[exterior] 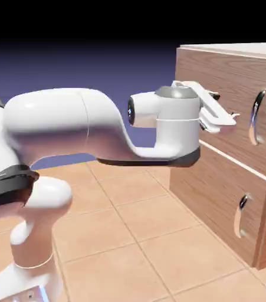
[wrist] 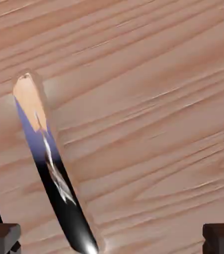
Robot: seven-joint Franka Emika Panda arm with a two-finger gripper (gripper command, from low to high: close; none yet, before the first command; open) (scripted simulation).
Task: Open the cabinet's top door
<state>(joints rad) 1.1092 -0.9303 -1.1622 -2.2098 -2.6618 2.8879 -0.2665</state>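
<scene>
no brand, label or writing can be read on anything in either view.

the cabinet (exterior: 229,159) stands at the right of the exterior view, a light-brown wood-grain box with a pale top, resting on a tan tiled floor (exterior: 135,236). its front is split by a pale seam into two stacked panels. the top door (exterior: 229,106) is the upper and larger panel, and it sits flush with the cabinet front, shut. its curved silver handle (exterior: 256,117) runs with its long axis up and down, near the door's edge farther from the arm, bowing outward from the wood. the lower door (exterior: 217,194) carries a smaller silver handle (exterior: 241,216), also upright.

the white arm (exterior: 70,127) rises from the lower left and reaches level toward the cabinet. the gripper (exterior: 226,118) points at the top door's face, close to the wood and short of the handle; whether the fingertips touch the door cannot be told. its jaws are spread wide with nothing between them.

in the hand view the door's wood grain (wrist: 148,99) fills the picture. the handle (wrist: 51,163) crosses the left part as a long slanted bar, from upper left to lower middle, mirroring orange, blue and black. two dark fingertips (wrist: 2,238) sit in the bottom corners, far apart; the handle lies between them, nearer the left one.
</scene>
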